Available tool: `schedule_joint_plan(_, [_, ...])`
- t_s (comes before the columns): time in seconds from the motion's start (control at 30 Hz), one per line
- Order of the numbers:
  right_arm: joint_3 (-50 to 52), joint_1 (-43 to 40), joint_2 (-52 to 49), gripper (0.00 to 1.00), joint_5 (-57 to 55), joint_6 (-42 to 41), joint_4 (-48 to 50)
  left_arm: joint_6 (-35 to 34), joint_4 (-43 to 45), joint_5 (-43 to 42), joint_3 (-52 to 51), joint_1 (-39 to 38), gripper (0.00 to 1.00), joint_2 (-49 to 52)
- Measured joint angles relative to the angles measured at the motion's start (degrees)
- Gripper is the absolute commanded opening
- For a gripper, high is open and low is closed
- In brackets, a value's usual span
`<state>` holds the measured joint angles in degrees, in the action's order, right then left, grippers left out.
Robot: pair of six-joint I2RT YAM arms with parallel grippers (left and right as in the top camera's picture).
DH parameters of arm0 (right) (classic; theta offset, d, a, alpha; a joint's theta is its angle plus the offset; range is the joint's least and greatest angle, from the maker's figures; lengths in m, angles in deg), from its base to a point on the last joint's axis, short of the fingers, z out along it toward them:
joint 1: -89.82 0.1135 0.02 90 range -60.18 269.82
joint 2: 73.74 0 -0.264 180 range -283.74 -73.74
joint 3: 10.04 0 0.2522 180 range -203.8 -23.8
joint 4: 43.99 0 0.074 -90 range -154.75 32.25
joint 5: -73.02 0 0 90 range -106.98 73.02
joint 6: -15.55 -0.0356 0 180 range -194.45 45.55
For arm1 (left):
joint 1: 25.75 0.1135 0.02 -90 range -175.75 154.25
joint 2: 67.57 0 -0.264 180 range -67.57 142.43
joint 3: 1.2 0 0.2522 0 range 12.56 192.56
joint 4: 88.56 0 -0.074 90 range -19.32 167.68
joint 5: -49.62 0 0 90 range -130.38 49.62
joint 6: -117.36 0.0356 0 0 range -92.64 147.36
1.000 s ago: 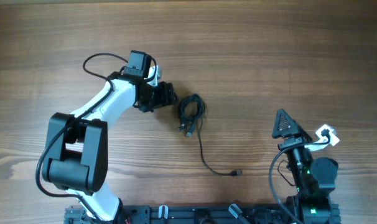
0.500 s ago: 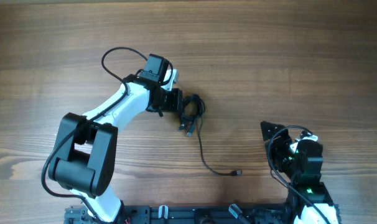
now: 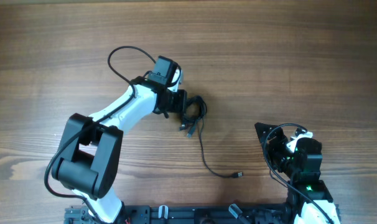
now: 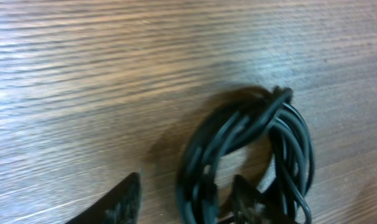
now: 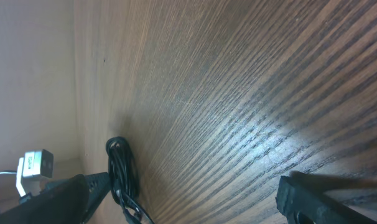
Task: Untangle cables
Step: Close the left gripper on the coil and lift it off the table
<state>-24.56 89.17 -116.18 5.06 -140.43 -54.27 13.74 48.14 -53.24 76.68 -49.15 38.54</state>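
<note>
The cables (image 3: 191,113) are a thin black bundle coiled on the wooden table, with one loose tail curving down to a small plug (image 3: 238,175). My left gripper (image 3: 181,103) is open at the coil's left edge. In the left wrist view the coil (image 4: 254,146) fills the lower right, and its left strands lie between my open fingers (image 4: 187,182). My right gripper (image 3: 260,130) is open and empty, well to the right of the coil. In the right wrist view the coil (image 5: 120,169) shows far off, beside the left finger of my open gripper (image 5: 195,180).
The wooden table (image 3: 288,56) stretches all around the coil. The left arm's own thicker black cable (image 3: 123,59) loops above its wrist. A black rail (image 3: 195,214) runs along the table's front edge.
My left gripper has moved right until its fingers reach the coil's left edge. My right gripper has swung left and lower, toward the table's middle. The coil has barely moved.
</note>
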Motion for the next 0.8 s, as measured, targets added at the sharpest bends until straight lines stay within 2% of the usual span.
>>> schedule_joint_plan(0.33, [-0.04,0.0,0.0,1.0,-0.02,0.5,-0.15,-0.42,0.24,0.22,0.0,-0.61,0.33,0.0])
schedule_joint_plan(0.47, [-0.04,0.0,0.0,1.0,-0.04,0.52,-0.17,-0.42,0.22,0.92,-0.02,-0.76,0.25,0.0])
schedule_joint_plan(0.73, [-0.13,0.0,0.0,1.0,-0.04,0.55,-0.33,-0.42,0.48,4.52,-0.52,-1.11,0.23,0.0])
schedule_joint_plan(0.8, [-0.13,0.0,0.0,1.0,-0.07,0.55,-0.33,-0.42,0.46,4.7,-0.52,-1.46,0.17,0.02])
